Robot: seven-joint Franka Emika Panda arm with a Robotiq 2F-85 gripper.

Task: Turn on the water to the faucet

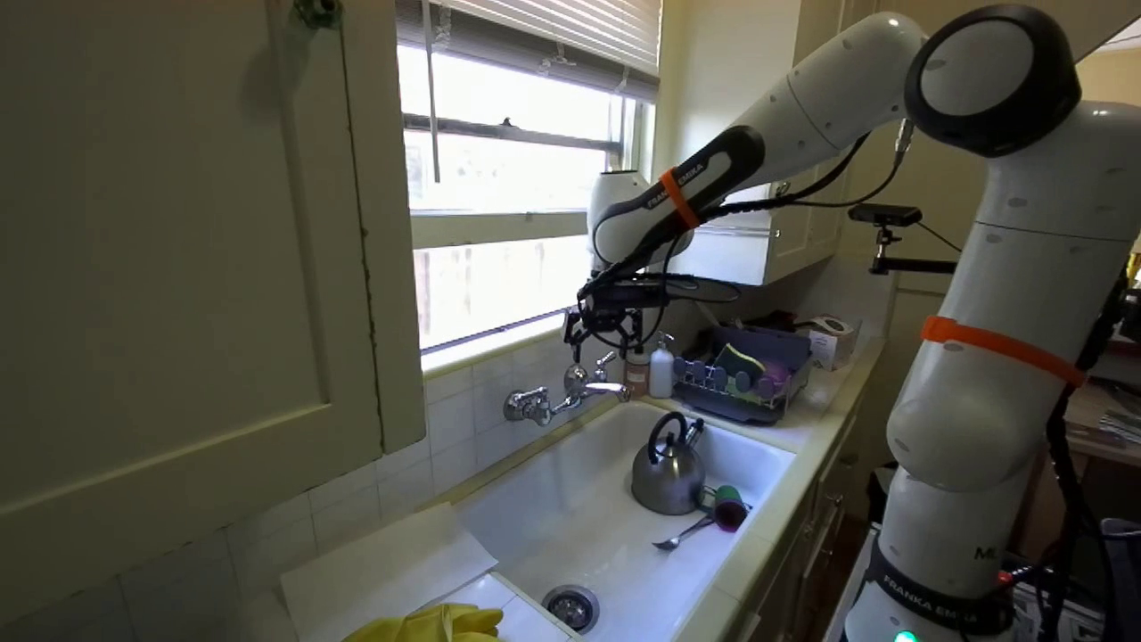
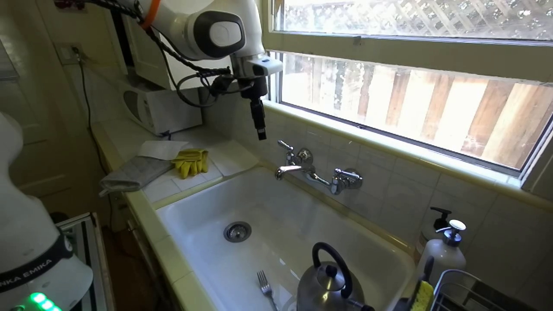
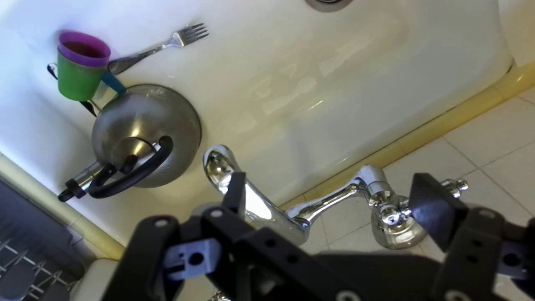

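The chrome faucet is mounted on the tiled wall above the white sink basin [image 1: 553,499]; it shows in both exterior views [image 1: 609,390] [image 2: 288,169]. It has two lever handles and a short spout. My gripper [image 1: 599,349] is open and empty, pointing down above the faucet. In an exterior view the gripper tip [image 2: 262,134] is above and apart from the handle nearest the drain. In the wrist view the spout [image 3: 267,209] and one handle [image 3: 393,213] lie below the spread fingers [image 3: 334,194]; the other handle is mostly hidden. No water stream is visible.
A silver kettle [image 1: 669,473], nested cups [image 3: 81,71] and a fork [image 3: 154,50] lie in the sink. Soap bottles [image 1: 660,370] and a dish rack [image 1: 740,374] stand at one end. Yellow gloves [image 2: 190,162] lie at the other. The windowsill [image 2: 389,147] runs above the faucet.
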